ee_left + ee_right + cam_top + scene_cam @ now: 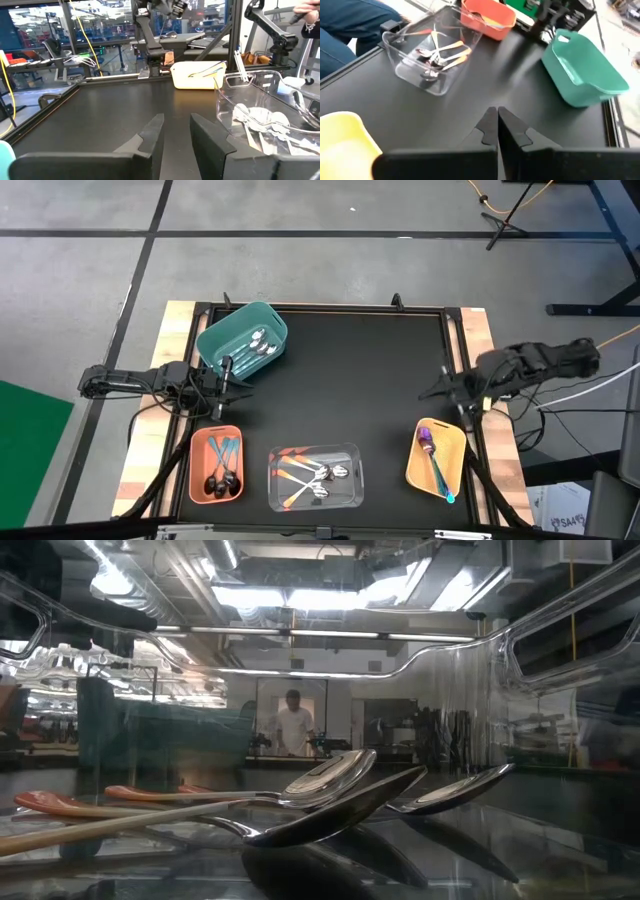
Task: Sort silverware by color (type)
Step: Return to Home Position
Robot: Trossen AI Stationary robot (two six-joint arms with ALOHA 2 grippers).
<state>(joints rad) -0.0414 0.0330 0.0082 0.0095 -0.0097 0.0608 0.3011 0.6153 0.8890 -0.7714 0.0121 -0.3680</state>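
Note:
The silverware lies in bins on the black table. All-silver spoons are in the teal bin at the far left. Black-bowled, teal-handled spoons are in the salmon bin. Orange-handled silver spoons fill the clear bin, and the low view shows them close up. A purple-bowled spoon rests in the yellow bin. My left gripper stands open and level beside the teal bin. My right gripper is shut, raised at the table's right edge, holding nothing.
The black mat's middle is bare. A raised frame borders the table. A person stands far behind the table. Blue trouser legs show near the clear bin in the right wrist view.

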